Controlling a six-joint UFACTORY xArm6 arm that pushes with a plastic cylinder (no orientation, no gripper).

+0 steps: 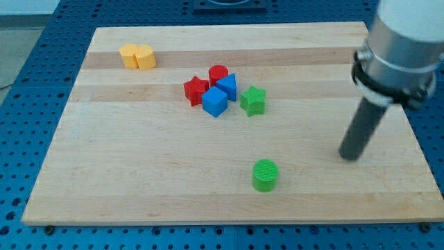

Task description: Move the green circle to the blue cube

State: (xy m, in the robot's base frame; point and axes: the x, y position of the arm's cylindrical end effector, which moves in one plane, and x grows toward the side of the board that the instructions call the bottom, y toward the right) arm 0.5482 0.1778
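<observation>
Toward the board's (139, 173) six o'clock edge sits the green circle (264, 174), a short upright cylinder standing alone with bare wood on all sides. From it, the blue cube (215, 102) lies at about eleven o'clock, well apart, inside a tight cluster near the board's middle: a second blue block (227, 86) touches it at one o'clock, a red star (195, 90) crowds it at ten o'clock, a red cylinder (218, 73) stands behind, and a green star (253, 101) sits just beside at three o'clock. Two yellow blocks (137, 57) rest together far off toward ten o'clock of the board.

My tip (351, 154) is at roughly two to three o'clock of the green circle, clearly apart from it and touching no block. It is a plain dark rod with nothing to spread or press together, and it holds nothing.

I judge the green circle to be light, rigid plastic that slides easily on smooth wood. Its round wall would let it roll off an off-centre push, so contact belongs low on its five o'clock side, aimed through its centre. It looks sturdy, not fragile.

No brand, label or readable writing shows anywhere.
</observation>
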